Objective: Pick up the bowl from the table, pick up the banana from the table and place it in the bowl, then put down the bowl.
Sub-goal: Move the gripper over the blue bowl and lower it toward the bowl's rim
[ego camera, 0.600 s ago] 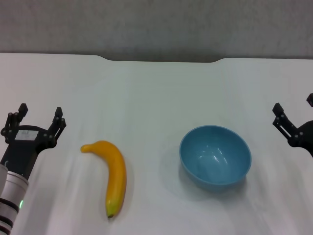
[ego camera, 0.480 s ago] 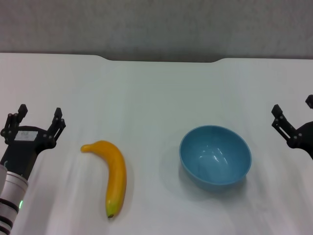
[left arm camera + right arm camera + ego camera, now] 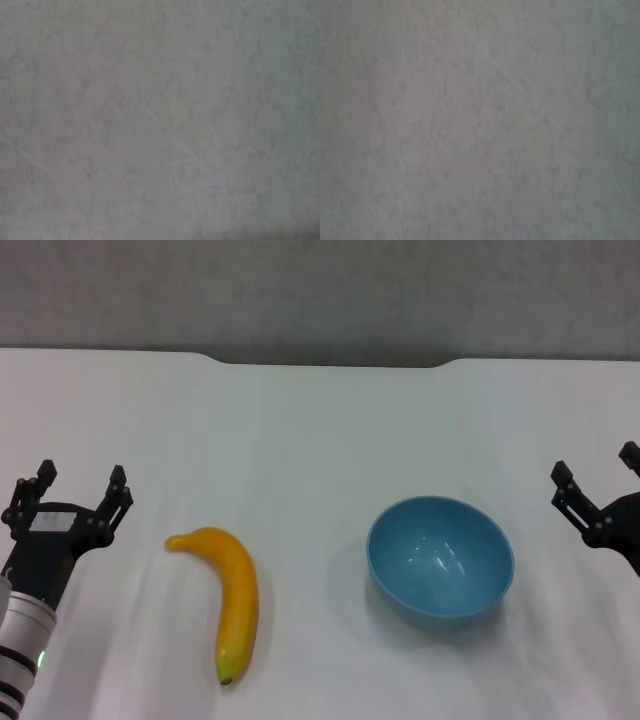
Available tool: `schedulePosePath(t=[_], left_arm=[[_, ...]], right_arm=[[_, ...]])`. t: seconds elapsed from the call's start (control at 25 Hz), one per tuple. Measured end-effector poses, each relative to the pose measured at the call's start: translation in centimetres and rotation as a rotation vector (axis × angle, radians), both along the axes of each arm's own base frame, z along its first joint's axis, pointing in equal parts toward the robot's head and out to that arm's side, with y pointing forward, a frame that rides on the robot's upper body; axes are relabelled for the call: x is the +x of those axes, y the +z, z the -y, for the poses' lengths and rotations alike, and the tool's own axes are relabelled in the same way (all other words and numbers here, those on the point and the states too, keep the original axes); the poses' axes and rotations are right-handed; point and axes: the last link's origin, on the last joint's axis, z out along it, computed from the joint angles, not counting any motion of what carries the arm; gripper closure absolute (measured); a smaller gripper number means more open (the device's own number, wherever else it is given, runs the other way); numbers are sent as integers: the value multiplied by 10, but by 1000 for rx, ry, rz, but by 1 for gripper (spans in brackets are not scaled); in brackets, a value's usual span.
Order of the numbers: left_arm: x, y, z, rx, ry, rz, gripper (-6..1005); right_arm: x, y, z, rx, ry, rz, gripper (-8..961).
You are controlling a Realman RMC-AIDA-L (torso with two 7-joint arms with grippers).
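Nearest the robot, the banana (image 3: pixel 228 600) lies flat on the white bench (image 3: pixel 320 430), left of centre, its dark tip toward the robot and its stubby stem curling away toward the left gripper (image 3: pixel 78 500). That gripper hovers just left of the stem, apart from it, jaws spread wide and empty. A little farther out and right of centre sits the light-blue bowl (image 3: pixel 440 558), upright, mouth up, nothing inside, well apart from the banana. The right gripper (image 3: pixel 594 492) hangs to the right of the bowl near the edge of the head view, not touching it; its jaws look parted with nothing between them, though part of it is cut off. Both wrist views show only blank pale surface. Nothing is lifted yet. Judgement on handling: the bowl looks rigid, glossy and probably slick, with a deep curved wall that offers no flat sides; a pinch over the rim, one jaw inside and one outside, on the side facing the right gripper, seems the likeliest hold, and it may tilt under its own weight when raised. The banana looks light and fairly firm with smooth skin; a grip across the thick middle, square to its curve, should keep it from swinging. Beyond both, the notch (image 3: pixel 330 362) at the far edge.
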Motion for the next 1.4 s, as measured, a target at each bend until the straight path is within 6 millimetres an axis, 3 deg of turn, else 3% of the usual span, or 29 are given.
schedulePosePath(t=[0.4, 0.8, 1.4], left_arm=[[10, -1, -9, -72, 66, 124, 154], [27, -1, -31, -235, 186, 172, 154], [41, 20, -49, -455, 294, 224, 153]], right_arm=[[-6, -6, -9, -54, -44, -25, 67], [-20, 4, -22, -171, -186, 16, 66], [-77, 9, -41, -337, -337, 187, 64]])
